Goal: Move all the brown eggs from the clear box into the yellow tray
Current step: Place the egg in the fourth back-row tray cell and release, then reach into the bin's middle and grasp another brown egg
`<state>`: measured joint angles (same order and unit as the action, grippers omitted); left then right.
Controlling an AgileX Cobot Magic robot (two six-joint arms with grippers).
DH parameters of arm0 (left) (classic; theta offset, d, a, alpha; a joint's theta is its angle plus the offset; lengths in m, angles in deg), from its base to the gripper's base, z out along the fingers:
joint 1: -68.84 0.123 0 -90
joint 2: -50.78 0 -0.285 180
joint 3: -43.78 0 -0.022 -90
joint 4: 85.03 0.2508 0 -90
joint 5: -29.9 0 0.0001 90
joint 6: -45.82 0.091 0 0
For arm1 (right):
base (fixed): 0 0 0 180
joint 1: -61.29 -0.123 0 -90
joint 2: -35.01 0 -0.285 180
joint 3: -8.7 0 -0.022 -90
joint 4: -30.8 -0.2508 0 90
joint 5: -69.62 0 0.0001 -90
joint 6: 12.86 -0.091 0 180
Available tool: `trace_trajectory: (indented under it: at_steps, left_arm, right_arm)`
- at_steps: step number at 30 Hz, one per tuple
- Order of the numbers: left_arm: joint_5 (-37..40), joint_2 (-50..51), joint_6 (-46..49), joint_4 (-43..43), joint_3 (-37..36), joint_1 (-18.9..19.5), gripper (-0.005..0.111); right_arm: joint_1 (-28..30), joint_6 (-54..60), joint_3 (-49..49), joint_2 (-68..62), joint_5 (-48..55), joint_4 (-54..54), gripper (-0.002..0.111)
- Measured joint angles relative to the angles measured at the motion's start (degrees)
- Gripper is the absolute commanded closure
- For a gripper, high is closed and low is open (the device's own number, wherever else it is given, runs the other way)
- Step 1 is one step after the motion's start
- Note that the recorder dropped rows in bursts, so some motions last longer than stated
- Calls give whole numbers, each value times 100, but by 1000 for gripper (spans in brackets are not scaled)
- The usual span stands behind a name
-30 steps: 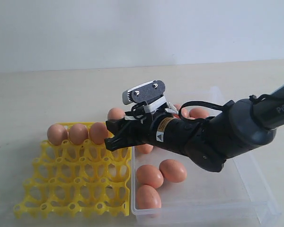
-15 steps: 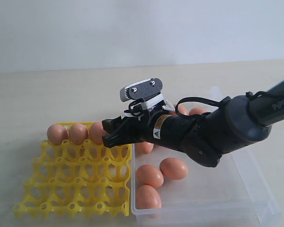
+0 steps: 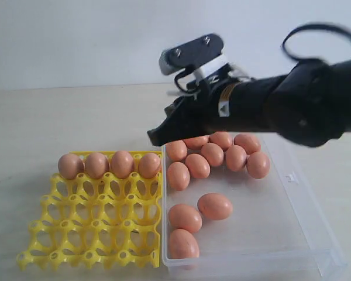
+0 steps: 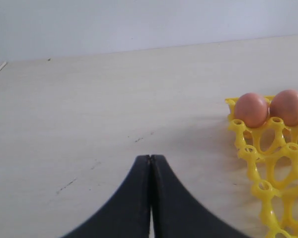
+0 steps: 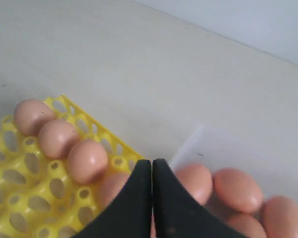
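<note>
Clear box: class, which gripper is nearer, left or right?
Right. The right gripper hangs above the tray-side edge of the clear box; the left gripper sits over the table beside the yellow tray.

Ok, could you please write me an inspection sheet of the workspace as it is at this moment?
surface: pale table, a few faint marks.
job's things: yellow tray, far row filled with four brown eggs, other cups empty; clear box beside it, twelve eggs loose inside, one partly hidden.
clutter: nothing seen.
grippers: left gripper fingers shut, empty, over bare table near the tray; right gripper fingers shut, empty, up above where tray and box meet.
cables: black cable looping above the right arm.
surroundings: plain pale wall.
</note>
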<state>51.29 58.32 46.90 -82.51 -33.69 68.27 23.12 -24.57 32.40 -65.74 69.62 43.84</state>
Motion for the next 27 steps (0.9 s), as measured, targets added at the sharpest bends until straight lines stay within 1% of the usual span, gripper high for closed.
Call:
trace_trajectory:
  at_steps: [3,5,6,7,8,11,12,13,14,27]
  left_arm:
    - [0,0,0,0,0,0,107]
    - [0,0,0,0,0,0,107]
    - [0,0,0,0,0,0,107]
    - [0,0,0,0,0,0,107]
    - [0,0,0,0,0,0,107]
    - [0,0,0,0,0,0,107]
    - [0,0,0,0,0,0,107]
    - [0,0,0,0,0,0,107]
    - [0,0,0,0,0,0,107]
    - [0,0,0,0,0,0,107]
  right_arm:
    - [97,-595,-348,469,1785,-170,106]
    - [210,-801,-498,551,2923,-353,98]
    - [248,-746,-516,560,3274,-432,93]
    - [272,-457,-517,546,3646,-509,87]
    - [287,105,-517,522,3951,-589,81]
    - [248,2109,-517,481,4662,-677,57]
    - [238,2568,-517,467,4755,-693,49]
    - [238,2871,-517,439,4786,-705,44]
    - [235,3064,-517,412,4776,-705,41]
    - [179,3957,-517,-486,4170,-977,43]
